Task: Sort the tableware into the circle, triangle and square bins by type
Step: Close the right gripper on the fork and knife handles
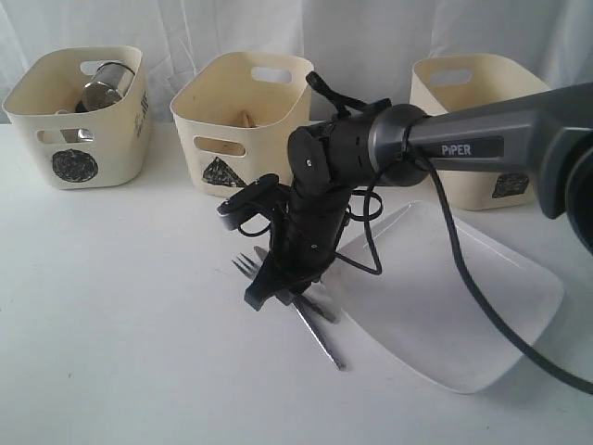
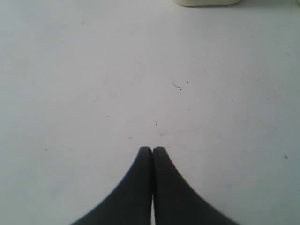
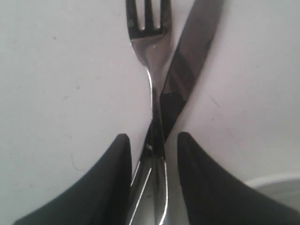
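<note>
While looking across the table [image 1: 111,352] from the exterior view, finds the right gripper [image 1: 278,293] pointed down at the fork [image 1: 245,266] and knife [image 1: 321,338], both lying just beside the near-left edge of the plate [image 1: 463,306] and in front of the triangle bin [image 1: 259,162]. Loses the middle of both pieces behind the gripper, with the tines and the near ends of both handles in sight. Along the back, three tubs: circle bin [image 1: 102,153] at left with a mug [image 1: 107,83] inside, triangle bin in the middle holding something brownish, too small to name, square bin [image 1: 431,93] at right, partly behind the arm. No telling from here how wide the jaws stand. Leaves the left gripper [image 2: 152,150] out of frame altogether. From the left wrist, shows that gripper clenched, fingertips pressed together above bare table, only a cream edge of a tub at the frame's border. From the right wrist, settles what the exterior view cannot: jaws released, one black finger [image 3: 117,159] on each side of the crossed handles, a sliver of table between each pad and the steel. Fork crossing the knife, tines pointing away from the gripper, blade slanting off beside them; white plate rim close to one finger.
</note>
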Robot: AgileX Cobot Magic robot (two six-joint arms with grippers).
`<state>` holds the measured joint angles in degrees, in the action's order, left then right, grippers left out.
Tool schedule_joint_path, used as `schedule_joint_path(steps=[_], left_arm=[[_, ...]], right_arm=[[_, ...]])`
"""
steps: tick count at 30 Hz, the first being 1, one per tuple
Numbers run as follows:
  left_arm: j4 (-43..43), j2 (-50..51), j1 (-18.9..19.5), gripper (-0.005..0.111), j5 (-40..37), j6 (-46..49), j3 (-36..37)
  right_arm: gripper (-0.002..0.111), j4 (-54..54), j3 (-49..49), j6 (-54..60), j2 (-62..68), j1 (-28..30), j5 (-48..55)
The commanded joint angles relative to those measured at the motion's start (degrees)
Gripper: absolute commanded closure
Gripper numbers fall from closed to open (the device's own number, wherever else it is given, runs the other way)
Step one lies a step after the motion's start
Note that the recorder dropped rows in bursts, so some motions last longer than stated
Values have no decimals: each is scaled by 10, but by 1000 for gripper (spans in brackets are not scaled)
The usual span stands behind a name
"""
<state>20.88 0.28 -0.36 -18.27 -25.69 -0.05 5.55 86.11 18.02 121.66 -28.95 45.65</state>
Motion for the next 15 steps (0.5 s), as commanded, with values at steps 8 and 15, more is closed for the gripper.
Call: schedule_joint_path(steps=[8, 15], left_arm=[[1, -3, -3, 106, -8, 0, 0], [1, -3, -3, 106, -8, 0, 0]], right_arm=[[80, -5, -2, -5, -1, 0, -24], [80, -4, -2, -5, 2, 0, -22]])
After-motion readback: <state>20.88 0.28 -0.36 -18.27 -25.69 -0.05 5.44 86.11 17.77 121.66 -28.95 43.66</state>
